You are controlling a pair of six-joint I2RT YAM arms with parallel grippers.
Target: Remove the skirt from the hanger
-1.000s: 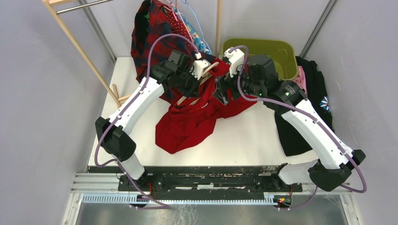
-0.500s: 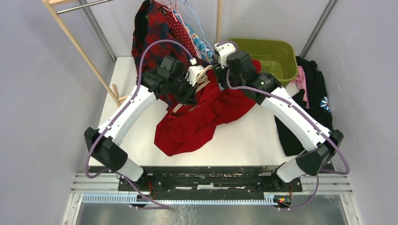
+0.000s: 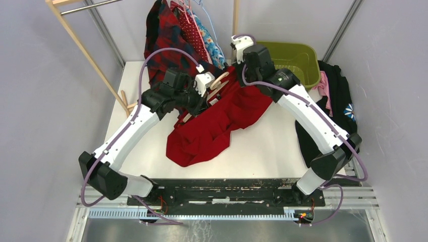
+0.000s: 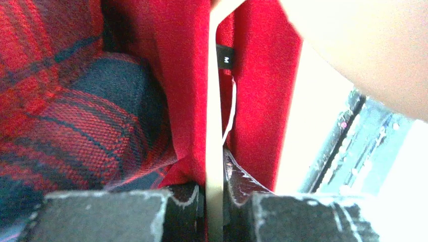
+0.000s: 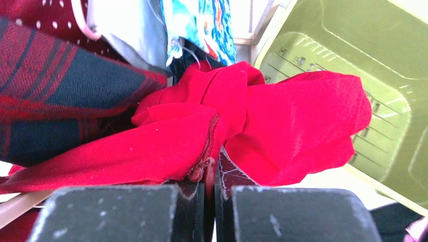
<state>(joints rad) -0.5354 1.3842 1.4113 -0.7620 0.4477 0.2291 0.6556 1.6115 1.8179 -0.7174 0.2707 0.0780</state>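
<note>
Black label (image 4: 223,59) on red skirt (image 4: 262,101) reads "M"; left tool (image 4: 214,199) clamps wooden hanger (image 4: 214,126), right tool (image 5: 209,194) pinches skirt fabric, jaws narrow.

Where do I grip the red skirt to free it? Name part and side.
Grip the red skirt at its bunched edge by the zipper, coming from the green basket side, away from the hanger that the left hand clamps. The right hand is shut there.

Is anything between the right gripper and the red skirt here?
Nothing visible does. The right gripper is shut directly on a fold of the red skirt, while the left gripper clamps the wooden hanger.
</note>
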